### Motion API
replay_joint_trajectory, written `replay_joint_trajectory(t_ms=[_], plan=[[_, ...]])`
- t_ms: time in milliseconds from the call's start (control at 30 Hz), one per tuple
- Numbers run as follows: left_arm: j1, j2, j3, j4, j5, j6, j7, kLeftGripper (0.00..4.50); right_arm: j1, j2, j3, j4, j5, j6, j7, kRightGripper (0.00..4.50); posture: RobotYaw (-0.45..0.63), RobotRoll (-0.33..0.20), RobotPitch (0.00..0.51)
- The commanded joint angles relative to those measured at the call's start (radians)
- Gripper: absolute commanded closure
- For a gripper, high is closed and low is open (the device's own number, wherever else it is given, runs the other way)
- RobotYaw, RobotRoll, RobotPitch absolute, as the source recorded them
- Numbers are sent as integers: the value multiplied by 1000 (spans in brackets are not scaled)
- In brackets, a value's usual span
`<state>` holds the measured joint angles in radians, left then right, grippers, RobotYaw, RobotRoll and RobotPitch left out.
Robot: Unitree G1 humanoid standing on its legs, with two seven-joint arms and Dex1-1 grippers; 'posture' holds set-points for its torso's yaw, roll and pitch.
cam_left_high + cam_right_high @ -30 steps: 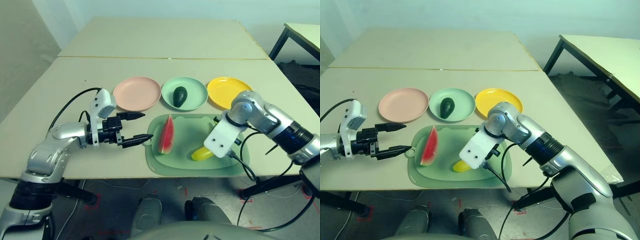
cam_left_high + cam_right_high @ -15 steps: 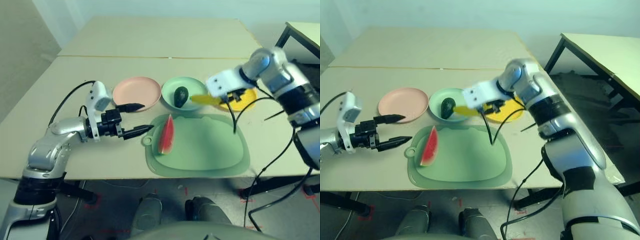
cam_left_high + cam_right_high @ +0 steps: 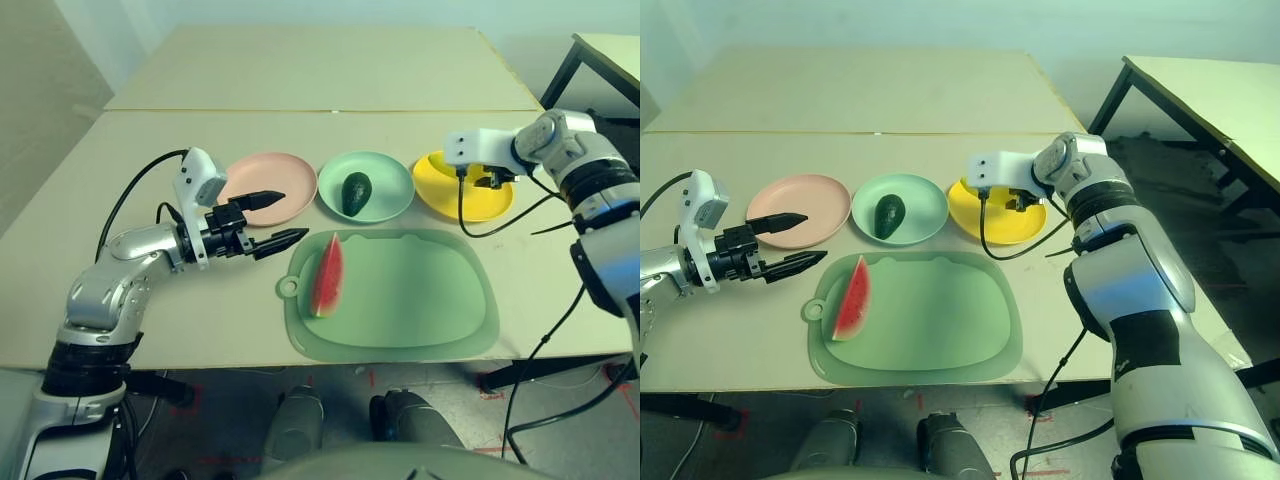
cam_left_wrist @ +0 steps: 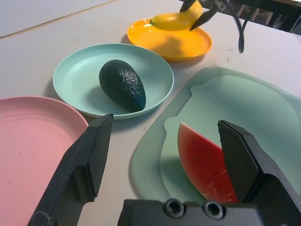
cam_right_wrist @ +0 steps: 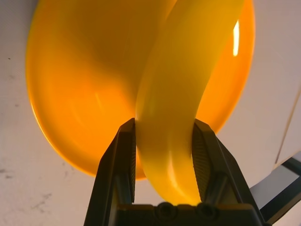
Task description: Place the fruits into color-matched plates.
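Right pincer [image 5: 163, 155] hangs over the yellow plate [image 5: 80, 89], clamped on the banana [image 5: 181, 89]. Left pincer [image 3: 268, 219] gapes empty beside the pink plate [image 3: 290, 185] — avocado [image 3: 354, 192] in the green plate [image 3: 390, 180], watermelon wedge [image 3: 327, 276] on the cutting board [image 3: 420, 295].

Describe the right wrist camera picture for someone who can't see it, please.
Two black gripper fingers hold a curved yellow banana between them, right above a bright yellow plate that sits on a pale table. The banana reaches away from the right gripper across the plate, and a thin seam in the table top runs along one edge of the picture.
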<state>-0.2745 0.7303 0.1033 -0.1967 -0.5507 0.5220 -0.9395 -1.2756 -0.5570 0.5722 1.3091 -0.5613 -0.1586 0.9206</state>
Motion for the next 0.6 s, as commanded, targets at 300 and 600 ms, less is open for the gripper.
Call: replay_joint_trajectory(t_ms=[300, 600], plan=[[5, 11, -23, 15, 50, -43, -33, 0, 5, -8, -52, 3, 15, 3, -54, 40, 120, 0, 82], [-12, 30, -27, 53, 98, -103, -64, 0, 90, -99, -275, -238, 224, 122, 74, 40, 103, 0, 92]])
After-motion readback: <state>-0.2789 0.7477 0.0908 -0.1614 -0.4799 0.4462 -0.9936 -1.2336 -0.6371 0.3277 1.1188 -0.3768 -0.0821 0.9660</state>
